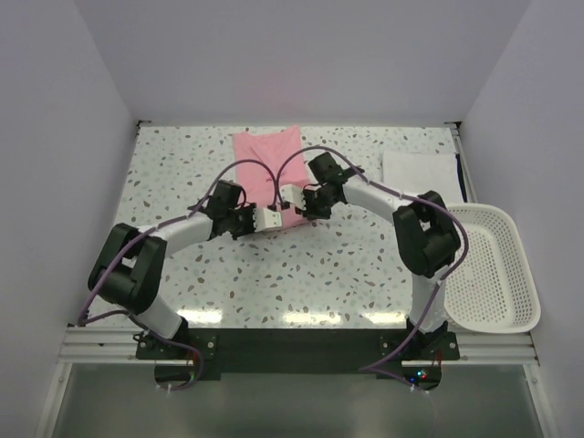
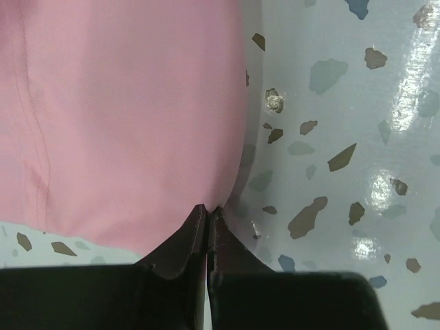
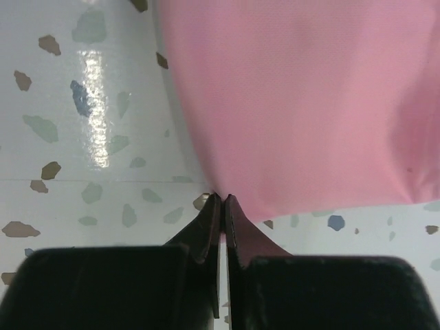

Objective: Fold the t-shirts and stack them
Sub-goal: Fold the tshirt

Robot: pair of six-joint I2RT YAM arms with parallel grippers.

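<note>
The pale pink t-shirt (image 1: 265,162) lies as a narrow strip at the back middle of the table. Both grippers meet at its near edge. My left gripper (image 1: 275,219) is shut on the pink cloth; in the left wrist view its jaws (image 2: 207,208) pinch the shirt (image 2: 124,117) at a lower corner. My right gripper (image 1: 292,203) is shut on the pink cloth too; in the right wrist view its jaws (image 3: 223,196) pinch the shirt (image 3: 295,96) at its lower left corner. The white t-shirt (image 1: 420,169) lies as a folded rectangle at the back right.
A white perforated basket (image 1: 493,265) stands at the table's right edge, next to the right arm. The speckled table (image 1: 301,274) is walled at the back and both sides.
</note>
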